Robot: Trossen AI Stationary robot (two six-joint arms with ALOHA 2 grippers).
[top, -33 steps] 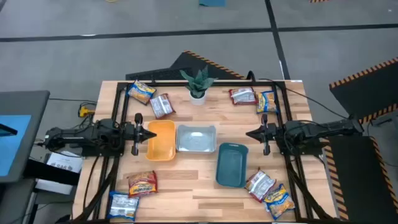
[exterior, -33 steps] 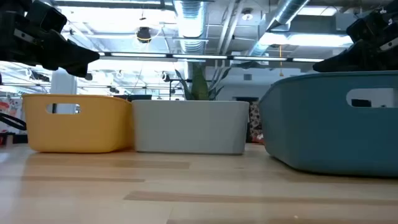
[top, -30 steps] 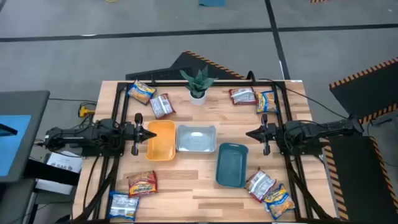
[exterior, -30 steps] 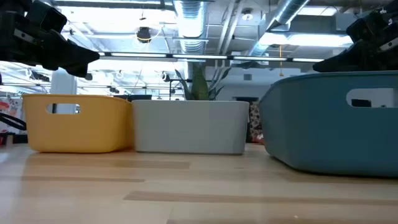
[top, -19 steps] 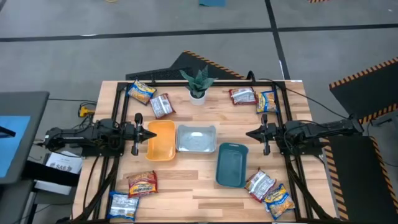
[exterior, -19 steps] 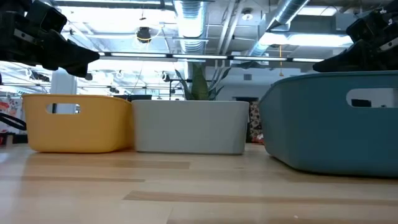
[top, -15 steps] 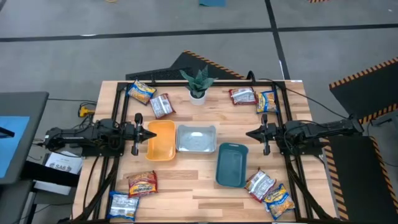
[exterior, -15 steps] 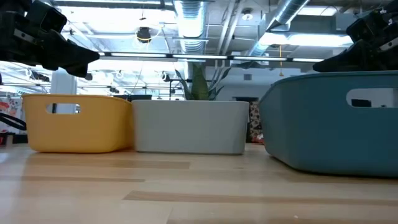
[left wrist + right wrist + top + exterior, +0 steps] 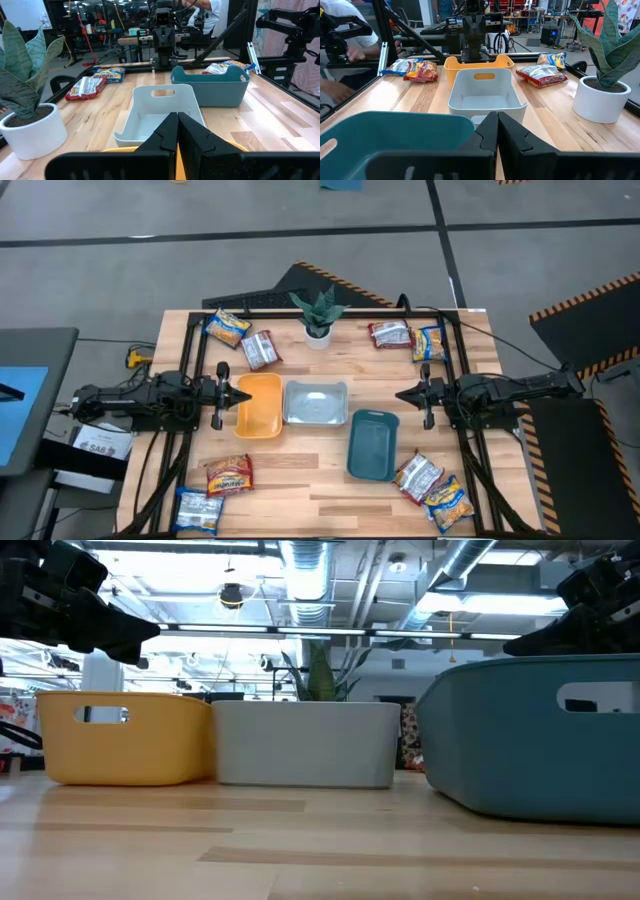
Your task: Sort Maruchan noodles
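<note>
Eight Maruchan packets lie flat in pairs at the table's corners. Far left holds a yellow one [image 9: 228, 328] and a silver one [image 9: 260, 349]. Far right holds a silver-red one [image 9: 390, 334] and a yellow-blue one [image 9: 431, 343]. Near left holds an orange-red one [image 9: 230, 474] and a blue-silver one [image 9: 198, 510]. Near right holds a silver one [image 9: 417, 476] and a yellow one [image 9: 447, 504]. My left gripper [image 9: 247, 395] [image 9: 177, 120] hovers shut over the orange tray's left rim. My right gripper [image 9: 400, 393] [image 9: 497, 120] hovers shut, beyond the teal tray's far right corner.
Three trays stand mid-table: orange [image 9: 259, 404], clear-white [image 9: 315, 402] and teal [image 9: 373, 444], the teal one nearer the near edge. A potted plant [image 9: 318, 315] stands at the far edge. A black frame rail runs around the table's far part. Bare wood lies along the near middle.
</note>
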